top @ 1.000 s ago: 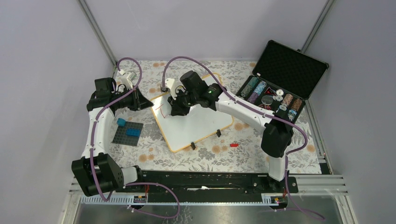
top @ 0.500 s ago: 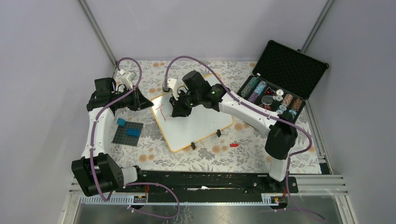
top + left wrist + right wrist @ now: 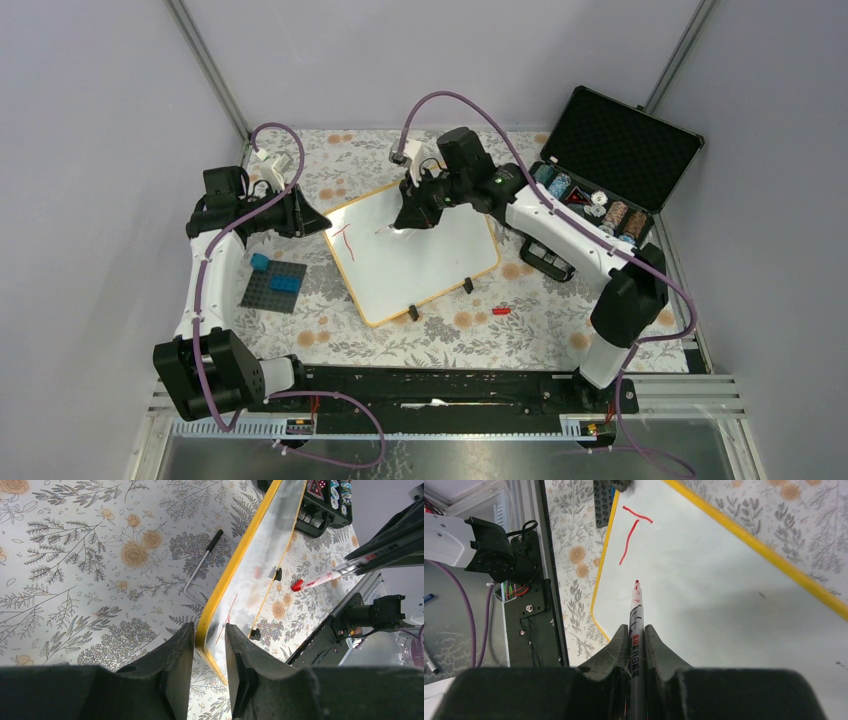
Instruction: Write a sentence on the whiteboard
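Left arm [image 3: 205, 275] and right arm [image 3: 560, 235]: white link shells, black joint housings. A purple cable [image 3: 455, 98] loops over each arm and runs along the links down to the base. Small green light [image 3: 497, 181] on the right forearm. Bulky black motor block [image 3: 215, 372] at the left base. White bracket [image 3: 420, 152] by the right wrist. Left gripper [image 3: 209, 645] and right gripper [image 3: 636, 640]: matte black moulded fingers, thick at the root and tapering, with a rough surface.
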Available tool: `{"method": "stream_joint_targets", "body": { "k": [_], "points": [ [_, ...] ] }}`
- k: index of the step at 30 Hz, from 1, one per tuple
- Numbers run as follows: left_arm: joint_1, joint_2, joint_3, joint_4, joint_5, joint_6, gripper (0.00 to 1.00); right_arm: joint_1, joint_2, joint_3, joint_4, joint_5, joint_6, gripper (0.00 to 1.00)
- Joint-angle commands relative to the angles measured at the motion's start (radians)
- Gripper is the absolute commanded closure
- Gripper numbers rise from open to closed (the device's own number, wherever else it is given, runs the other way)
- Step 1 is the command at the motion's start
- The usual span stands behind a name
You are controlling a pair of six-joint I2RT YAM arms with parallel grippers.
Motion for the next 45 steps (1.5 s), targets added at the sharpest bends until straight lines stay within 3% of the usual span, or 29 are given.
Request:
{"method": "stream_joint_targets", "body": {
  "k": [1,17,30,45],
  "points": [
    [0.004,-0.024,0.005,0.029,0.035,0.016,0.68,0.006,-0.032,-0.038,0.051,-0.042,0.04,1.0],
    [0.003,-0.014,0.004,0.028,0.04,0.014,0.73,0.079,0.022,0.005,0.086,0.118,0.014,1.0],
    [0.003,-0.012,0.003,0.029,0.044,0.013,0.75,0.118,0.064,0.043,0.085,0.167,-0.016,1.0],
    [0.004,-0.012,0.002,0.029,0.051,0.017,0.86,0.122,0.101,0.07,0.085,0.193,-0.03,1.0]
  ]
}}
